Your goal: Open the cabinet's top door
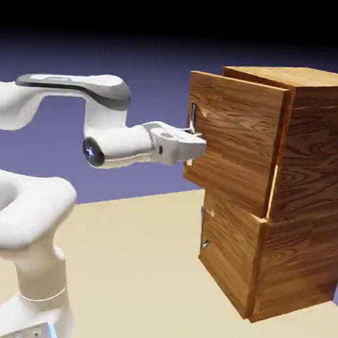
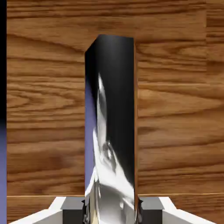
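The cabinet [image 1: 307, 201] of brown wood grain stands at the exterior view's right. Its top door [image 1: 237, 144] stands slightly ajar, its handle edge swung out toward the arm. A thin metal vertical handle [image 1: 192, 118] sits at that edge. My gripper [image 1: 198, 145] reaches in level from the left and is shut on the handle. In the hand view the shiny handle [image 2: 111, 118] rises between my two grey fingertips [image 2: 72, 208], which press on its sides. My gripper [image 2: 111, 211] faces the door's wood [image 2: 179, 109].
The lower door [image 1: 230, 256] is shut flat, with a small handle [image 1: 205, 244] at its left edge. The beige table [image 1: 137, 268] stretches between the arm's base and the cabinet. The arm's elbow and forearm [image 1: 71, 95] hang left of the door.
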`<action>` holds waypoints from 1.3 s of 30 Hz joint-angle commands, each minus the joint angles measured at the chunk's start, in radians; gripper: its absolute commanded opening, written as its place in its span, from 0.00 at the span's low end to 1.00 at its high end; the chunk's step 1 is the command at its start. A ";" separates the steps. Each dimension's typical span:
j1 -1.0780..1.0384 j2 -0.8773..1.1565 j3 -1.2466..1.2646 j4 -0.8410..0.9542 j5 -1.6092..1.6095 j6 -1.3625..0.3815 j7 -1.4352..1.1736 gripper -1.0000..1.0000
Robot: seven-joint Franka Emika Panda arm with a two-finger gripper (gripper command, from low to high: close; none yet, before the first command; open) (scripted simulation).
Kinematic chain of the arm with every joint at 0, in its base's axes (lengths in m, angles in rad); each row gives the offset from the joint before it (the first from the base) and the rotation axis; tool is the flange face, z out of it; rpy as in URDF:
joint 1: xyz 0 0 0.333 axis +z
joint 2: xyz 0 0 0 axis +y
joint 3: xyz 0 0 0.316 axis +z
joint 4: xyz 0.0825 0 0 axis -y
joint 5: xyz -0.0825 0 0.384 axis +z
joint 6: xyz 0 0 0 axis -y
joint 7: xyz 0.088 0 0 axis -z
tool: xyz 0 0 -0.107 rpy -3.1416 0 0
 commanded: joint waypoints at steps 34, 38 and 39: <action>0.015 0.628 -1.125 0.318 -1.267 -1.106 -0.275 0.00; 0.074 0.773 -1.203 0.448 -1.340 -1.243 -0.338 0.00; 0.088 0.809 -1.220 0.482 -1.356 -1.278 -0.354 0.00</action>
